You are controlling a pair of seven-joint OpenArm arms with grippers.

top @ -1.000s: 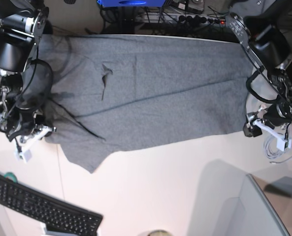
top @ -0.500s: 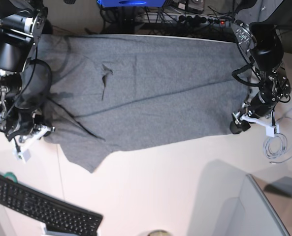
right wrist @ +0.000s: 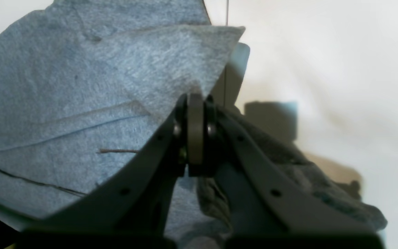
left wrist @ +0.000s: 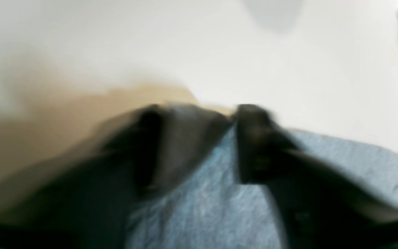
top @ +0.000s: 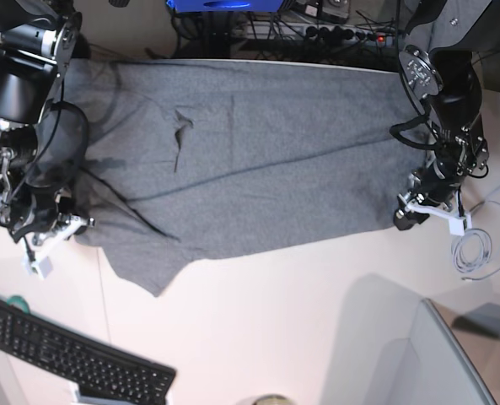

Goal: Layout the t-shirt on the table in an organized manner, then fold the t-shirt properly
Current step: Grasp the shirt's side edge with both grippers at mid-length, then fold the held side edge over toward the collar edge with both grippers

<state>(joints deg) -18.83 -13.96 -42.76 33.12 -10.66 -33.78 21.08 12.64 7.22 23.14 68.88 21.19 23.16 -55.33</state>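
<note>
The right gripper (right wrist: 195, 138) is clenched on the t-shirt (top: 250, 152); the left gripper's (top: 404, 215) jaws are half open, closing, and should seize the hem corner squarely before pulling taut.

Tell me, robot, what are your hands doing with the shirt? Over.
Right hand shut on t-shirt edge. Left hand at the opposite corner, half open, closing. Shirt spread on table. Nothing blocking.

black keyboard (top: 72, 354) lower left; white coiled cable (top: 473, 251) right edge; power strip (top: 334, 34) top
</note>
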